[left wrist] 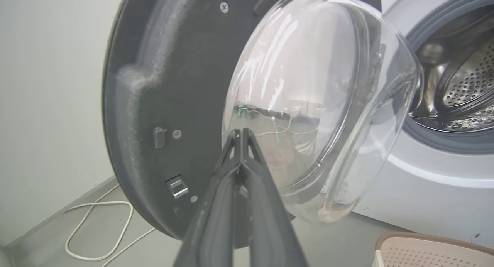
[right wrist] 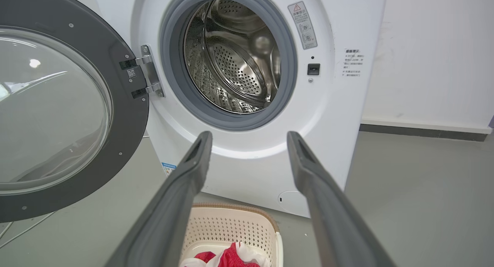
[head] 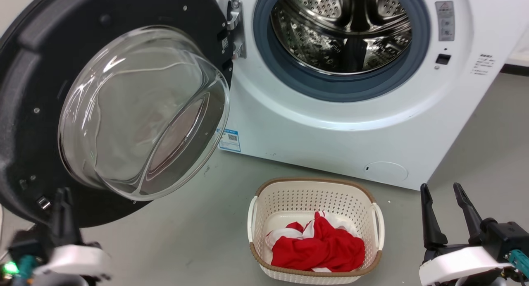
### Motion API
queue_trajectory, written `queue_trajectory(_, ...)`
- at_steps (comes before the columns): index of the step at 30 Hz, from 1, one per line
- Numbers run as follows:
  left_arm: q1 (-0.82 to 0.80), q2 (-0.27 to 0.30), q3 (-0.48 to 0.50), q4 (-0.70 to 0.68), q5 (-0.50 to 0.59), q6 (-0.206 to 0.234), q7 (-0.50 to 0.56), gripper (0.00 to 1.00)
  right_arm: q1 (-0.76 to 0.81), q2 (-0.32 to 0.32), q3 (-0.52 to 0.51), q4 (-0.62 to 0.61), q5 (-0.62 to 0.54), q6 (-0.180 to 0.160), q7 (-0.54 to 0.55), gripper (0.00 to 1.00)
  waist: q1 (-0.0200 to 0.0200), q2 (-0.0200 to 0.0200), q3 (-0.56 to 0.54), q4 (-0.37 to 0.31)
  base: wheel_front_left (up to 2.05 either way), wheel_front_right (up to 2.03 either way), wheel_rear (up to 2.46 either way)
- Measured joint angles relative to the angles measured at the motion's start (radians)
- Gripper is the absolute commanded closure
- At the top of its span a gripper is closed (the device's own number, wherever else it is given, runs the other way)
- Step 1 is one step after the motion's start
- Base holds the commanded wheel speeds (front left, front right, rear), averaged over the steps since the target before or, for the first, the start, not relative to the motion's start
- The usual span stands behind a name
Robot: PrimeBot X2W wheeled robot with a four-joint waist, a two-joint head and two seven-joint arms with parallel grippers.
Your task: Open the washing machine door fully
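Door position: the washing machine door [head: 136, 112] is hanging from a metal hinge [head: 235, 27] at the left edge of the drum opening in the head view. It is standing swung out, well clear of the opening.
Door facing: its inner face is turning toward the robot, and the glass bowl is bulging out toward the lower right of the head view.
Door axis: the door is round and is showing no long axis. It is standing upright on the hinge, above the grey floor [head: 165, 236].
Door appearance: a dark frame with small screws is ringing a clear, reflective glass bowl.
Machine: the washing machine [head: 314, 141] is showing a perforated steel drum [head: 343, 29] inside a grey gasket [head: 289, 71], a blue label [head: 229, 140] and a round cap [head: 386, 171].
Left claw: the left claw [left wrist: 241, 134] is keeping its fingers pressed together with nothing between them. Its tips are lying over the lower rim of the glass in the left wrist view; whether they are touching cannot be told.
Right claw: the right claw [head: 441, 187] is standing wide apart, holding nothing and touching nothing, beside the basket.
Basket: a cream basket [head: 316, 187] is sitting on the floor in front of the machine, holding red and white cloth [head: 318, 244].
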Motion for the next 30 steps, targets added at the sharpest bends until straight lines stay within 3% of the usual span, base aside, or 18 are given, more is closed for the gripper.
queue_trajectory(4,0.06,-0.064,-0.067,-0.066,0.041,0.008,0.0,1.0,0.011,0.0,0.002,-0.003,0.0,0.0,-0.001,0.0,0.0,0.0,-0.017,-0.026,0.0,0.0,0.0)
queue_trajectory(9,0.074,-0.105,-0.13,-0.092,0.066,-0.012,0.0,1.0,0.012,0.0,0.008,-0.014,-0.005,0.0,0.003,0.0,0.0,0.0,-0.029,-0.068,0.0,0.0,0.0)
queue_trajectory(11,0.072,-0.126,-0.152,-0.09,0.07,-0.02,0.0,0.52,0.012,0.0,0.01,-0.018,-0.009,0.0,0.011,0.0,0.0,0.0,-0.034,-0.087,0.0,0.0,0.0)
queue_trajectory(12,0.071,-0.135,-0.16,-0.089,0.072,-0.024,0.0,0.0,0.012,0.0,0.01,-0.021,-0.009,0.0,0.011,0.0,0.0,0.0,-0.036,-0.096,0.0,0.0,0.0)
queue_trajectory(30,-0.014,-0.161,-0.181,-0.056,0.146,-0.034,0.0,0.0,0.037,0.0,-0.002,-0.114,-0.072,0.0,0.055,0.0,0.0,0.0,-0.057,-0.262,0.0,0.0,0.0)
